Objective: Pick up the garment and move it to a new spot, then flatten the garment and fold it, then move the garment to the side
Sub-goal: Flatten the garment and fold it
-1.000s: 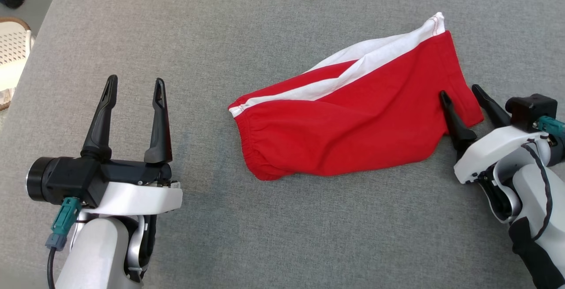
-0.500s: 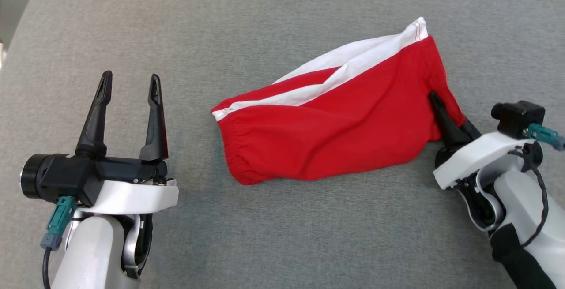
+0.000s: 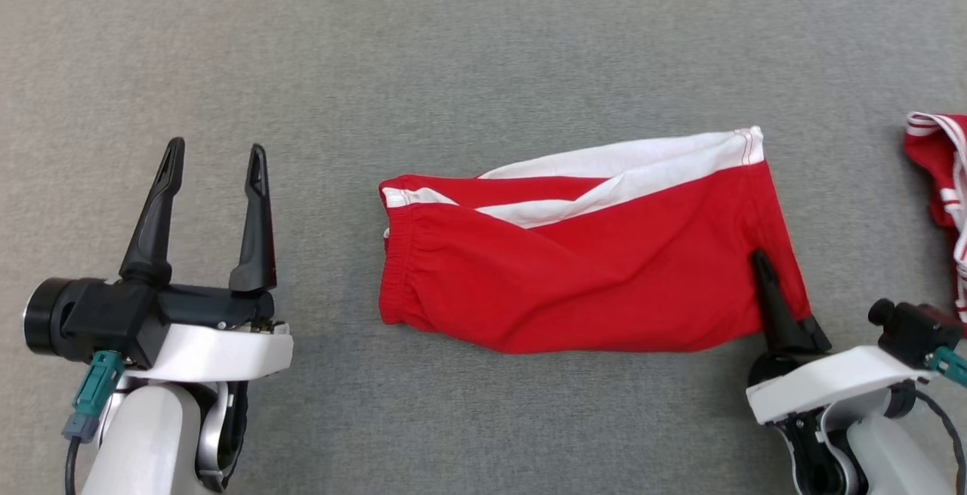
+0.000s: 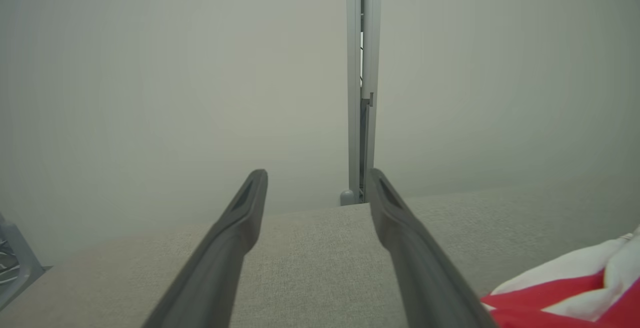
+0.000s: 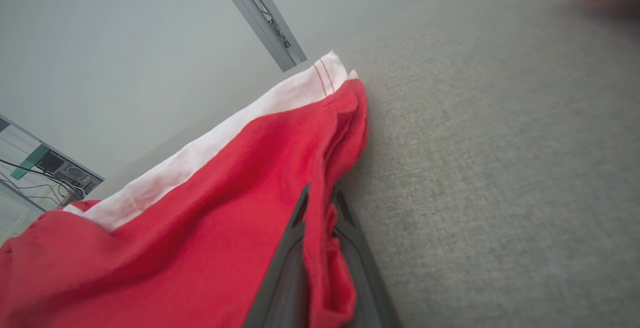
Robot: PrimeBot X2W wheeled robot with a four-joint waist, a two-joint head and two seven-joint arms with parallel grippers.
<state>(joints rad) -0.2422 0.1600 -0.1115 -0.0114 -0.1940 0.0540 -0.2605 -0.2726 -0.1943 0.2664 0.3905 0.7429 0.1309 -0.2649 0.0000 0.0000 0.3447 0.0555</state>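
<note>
The garment [image 3: 574, 268] is a pair of red shorts with a white side stripe, lying across the grey padded surface with its elastic waistband to the left. My right gripper [image 3: 767, 272] is shut on the garment's lower right hem. In the right wrist view the red cloth [image 5: 200, 208] is pinched between the two dark fingers [image 5: 285, 278], and my right gripper [image 5: 320, 203] holds a fold of it. My left gripper [image 3: 211, 166] stands open at the left, well clear of the shorts, with nothing between its fingers. The left wrist view shows that gripper [image 4: 317, 183] open over bare grey cloth, with the garment [image 4: 565, 288] at the lower right.
A second red-and-white piece of clothing [image 3: 940, 185] lies at the right edge of the grey surface [image 3: 483, 64]. A metal frame post [image 4: 361, 82] stands behind the surface's far edge. Bare grey surface stretches between my left gripper and the shorts.
My right gripper closed on the garment's right hem, and the shorts now lie more level. The head camera shifted, bringing the far edge and the second piece of clothing into view. The left gripper stayed open.
</note>
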